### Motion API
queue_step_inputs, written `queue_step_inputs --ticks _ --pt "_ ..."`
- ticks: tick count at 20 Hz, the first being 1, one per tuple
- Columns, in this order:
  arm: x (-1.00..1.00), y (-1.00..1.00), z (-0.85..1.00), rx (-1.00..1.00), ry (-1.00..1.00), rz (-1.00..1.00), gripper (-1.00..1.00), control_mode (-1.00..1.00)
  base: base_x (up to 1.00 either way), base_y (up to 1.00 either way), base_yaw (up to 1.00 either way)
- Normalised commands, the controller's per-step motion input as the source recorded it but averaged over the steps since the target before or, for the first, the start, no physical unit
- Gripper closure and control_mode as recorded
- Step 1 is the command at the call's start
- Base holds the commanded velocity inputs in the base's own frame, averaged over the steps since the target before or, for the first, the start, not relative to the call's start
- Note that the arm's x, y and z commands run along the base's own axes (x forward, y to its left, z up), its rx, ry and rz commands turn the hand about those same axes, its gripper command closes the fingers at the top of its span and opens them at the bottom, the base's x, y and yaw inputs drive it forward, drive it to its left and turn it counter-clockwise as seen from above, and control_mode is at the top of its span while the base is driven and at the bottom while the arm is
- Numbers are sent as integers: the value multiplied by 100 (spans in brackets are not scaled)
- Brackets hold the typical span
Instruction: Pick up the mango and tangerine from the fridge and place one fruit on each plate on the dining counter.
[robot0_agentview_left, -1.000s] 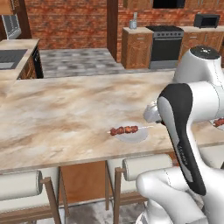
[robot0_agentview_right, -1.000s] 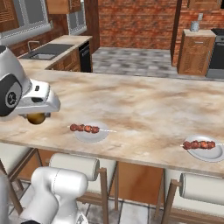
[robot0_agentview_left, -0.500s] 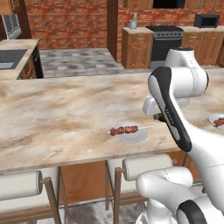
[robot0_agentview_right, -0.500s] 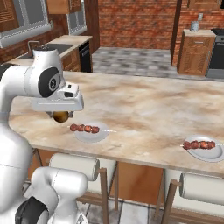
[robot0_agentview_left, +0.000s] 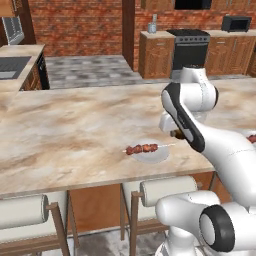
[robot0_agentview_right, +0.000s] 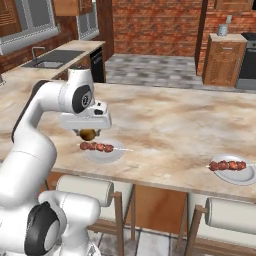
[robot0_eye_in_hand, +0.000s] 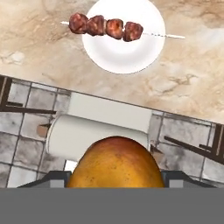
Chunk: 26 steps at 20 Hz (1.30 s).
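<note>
The pincer is clamped on the mango, hanging over the table's near edge just beside the nearer plate. It's the placing step: carry the fruit across over bare plate, clear of the skewer, then lower.

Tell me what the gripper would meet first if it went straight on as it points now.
Probably the stool backrest just past the dining counter edge, not the plate; depth is unclear.
</note>
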Motion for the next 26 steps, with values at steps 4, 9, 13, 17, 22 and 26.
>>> queue_step_inputs --ticks 4,9,13,17,22,26 --pt "54 0 -54 -1 0 4 100 -100 0 0 0" --pt "30 0 -43 -4 0 27 100 -100 0 0 0" --pt "26 0 -44 -7 0 33 100 -100 0 0 0" --pt "12 0 -35 -2 0 35 100 -100 0 0 0" --pt "2 0 -33 0 0 34 100 -100 0 0 0" --pt "7 0 -31 0 0 29 100 -100 0 0 0"
